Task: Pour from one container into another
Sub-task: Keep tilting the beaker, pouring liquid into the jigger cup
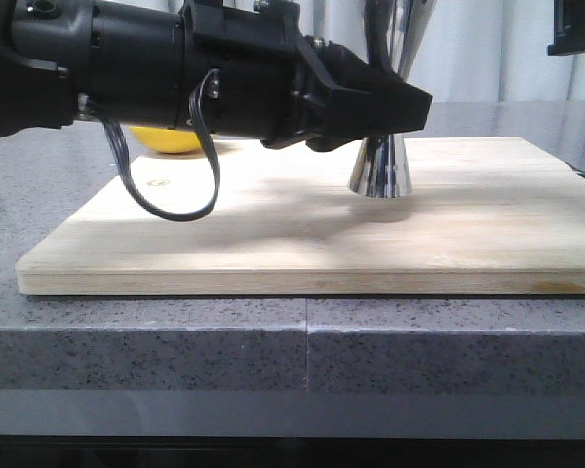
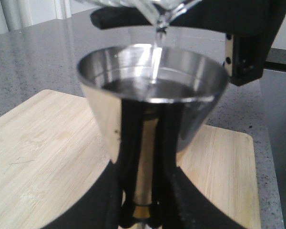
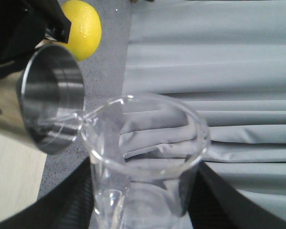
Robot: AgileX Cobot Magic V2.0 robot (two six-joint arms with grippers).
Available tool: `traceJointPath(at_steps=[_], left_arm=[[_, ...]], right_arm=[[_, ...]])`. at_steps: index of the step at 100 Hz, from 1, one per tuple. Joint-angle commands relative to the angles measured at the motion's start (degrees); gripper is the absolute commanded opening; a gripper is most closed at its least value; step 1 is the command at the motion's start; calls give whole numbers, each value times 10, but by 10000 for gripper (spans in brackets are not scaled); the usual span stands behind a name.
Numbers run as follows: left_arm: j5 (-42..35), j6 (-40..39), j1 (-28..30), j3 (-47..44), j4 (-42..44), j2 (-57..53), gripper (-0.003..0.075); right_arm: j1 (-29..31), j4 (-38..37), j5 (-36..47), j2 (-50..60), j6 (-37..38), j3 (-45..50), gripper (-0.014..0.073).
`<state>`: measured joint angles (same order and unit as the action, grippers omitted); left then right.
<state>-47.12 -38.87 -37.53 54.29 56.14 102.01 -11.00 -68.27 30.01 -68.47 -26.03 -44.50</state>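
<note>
Beaker (image 3: 148, 162) tipped, right gripper clamps it | left gripper (image 2: 143, 157) clamps jigger (image 2: 152, 90) | water streaming

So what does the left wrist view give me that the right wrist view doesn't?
Only the left wrist view shows liquid pooled inside the jigger, a thin stream falling into it, and the left gripper around its waist. Only the right wrist view shows the beaker whole, tipped, plus a lemon. Both show the beaker's lip over the jigger's rim.
</note>
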Motion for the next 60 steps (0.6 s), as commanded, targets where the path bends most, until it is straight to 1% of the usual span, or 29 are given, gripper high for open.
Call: traceJointPath(at_steps=[1,12,18,60], left_arm=[[-46,-3,0,15,-23,-32,-21],[-46,-3,0,15,-22,-32,-21],[-46,-3,0,15,-22,-32,-21],[-46,-3,0,15,-22,-32,-21]], right_arm=[[0,16,17,18,-7,-21,346],[0,16,16,18,-7,-21,346],[0,16,15,18,-19,-21,346],[0,16,15,18,-21,-21,346]])
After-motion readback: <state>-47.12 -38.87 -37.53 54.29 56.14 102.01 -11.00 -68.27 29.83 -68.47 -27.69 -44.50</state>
